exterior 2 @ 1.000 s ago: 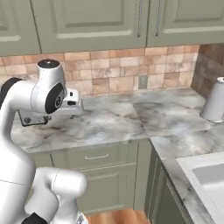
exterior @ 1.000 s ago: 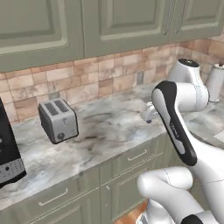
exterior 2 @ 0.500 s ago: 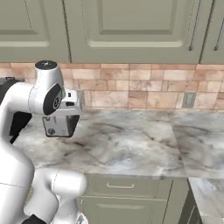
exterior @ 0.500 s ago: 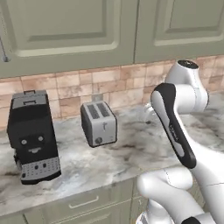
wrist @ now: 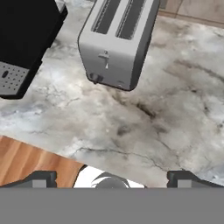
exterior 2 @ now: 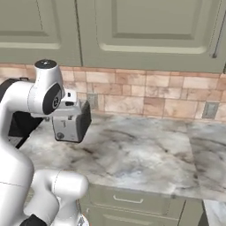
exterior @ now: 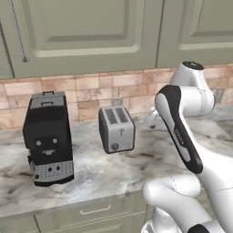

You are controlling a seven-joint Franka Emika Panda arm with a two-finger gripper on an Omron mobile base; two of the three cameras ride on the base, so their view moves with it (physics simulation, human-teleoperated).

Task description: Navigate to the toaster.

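Base has been sliding left along the counter (exterior: pixel 104 182): the toaster (exterior: pixel 117 129) sat left of frame a second ago and is now near centre, so we're basically there. It stands toward the back wall, just beside the coffee machine (exterior: pixel 47 138) (apart, not touching). Gripper (wrist: pixel 111 178) is spread wide, holding nothing. Bare counter on the toaster's right, front edge close below.

The toaster (exterior: pixel 117 129) stood on the bench (exterior: pixel 104 175) near the far backsplash (exterior: pixel 91 93), with the coffee machine (exterior: pixel 47 138) just to its left. Wall cabinets (exterior: pixel 86 32) hung above, and drawers (exterior: pixel 95 210) sat below the near edge.
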